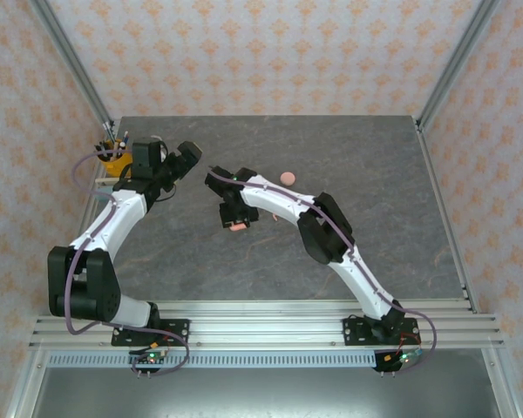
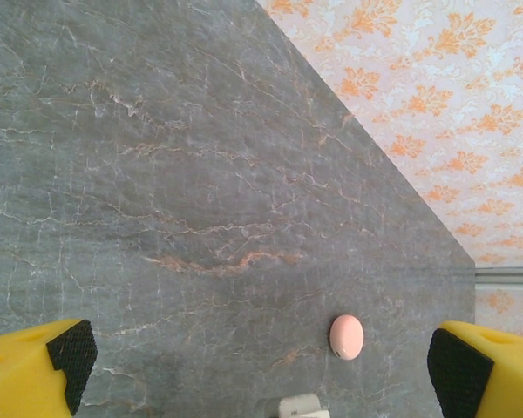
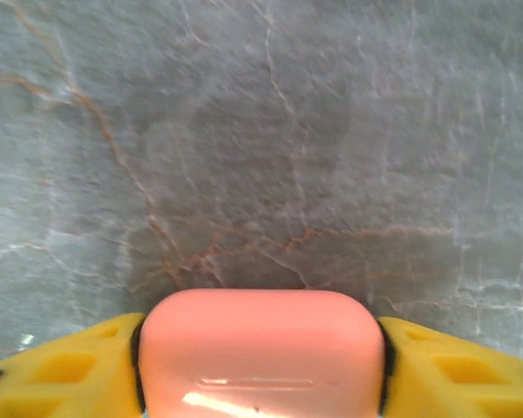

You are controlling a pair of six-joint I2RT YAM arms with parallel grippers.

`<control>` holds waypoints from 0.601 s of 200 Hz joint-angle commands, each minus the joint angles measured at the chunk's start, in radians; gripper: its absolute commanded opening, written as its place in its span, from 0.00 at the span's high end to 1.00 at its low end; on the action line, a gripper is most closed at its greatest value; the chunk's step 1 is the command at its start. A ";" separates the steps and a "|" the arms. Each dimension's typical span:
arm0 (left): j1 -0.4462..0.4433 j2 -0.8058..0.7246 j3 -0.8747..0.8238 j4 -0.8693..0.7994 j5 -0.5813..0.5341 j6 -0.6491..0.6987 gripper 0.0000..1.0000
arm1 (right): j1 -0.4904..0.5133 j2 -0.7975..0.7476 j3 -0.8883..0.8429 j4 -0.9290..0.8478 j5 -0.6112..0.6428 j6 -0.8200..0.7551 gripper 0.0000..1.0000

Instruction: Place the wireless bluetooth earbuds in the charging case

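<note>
The right gripper [image 3: 260, 374] pinches the charging case [image 3: 260, 335] by its smooth flanks, near the loose pink case [image 1: 288, 178], on the arm-base side. It looks light, rigid and slippery, so flat-side pressure suits it. The left gripper [image 2: 257, 357] gapes wide, empty.

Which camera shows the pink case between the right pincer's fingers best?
The right wrist view: the pink case sits large and sharp between the yellow fingers of the right pincer. The top external view shows it as a small pink patch under that pincer.
</note>
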 commanded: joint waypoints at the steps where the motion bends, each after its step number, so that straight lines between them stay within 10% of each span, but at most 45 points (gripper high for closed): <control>1: 0.010 0.015 0.038 0.031 0.018 -0.009 0.00 | -0.001 -0.030 -0.028 -0.005 0.015 0.106 0.24; 120: 0.010 0.022 0.039 0.028 0.018 -0.007 0.00 | 0.032 0.050 0.088 -0.186 0.062 -0.008 0.21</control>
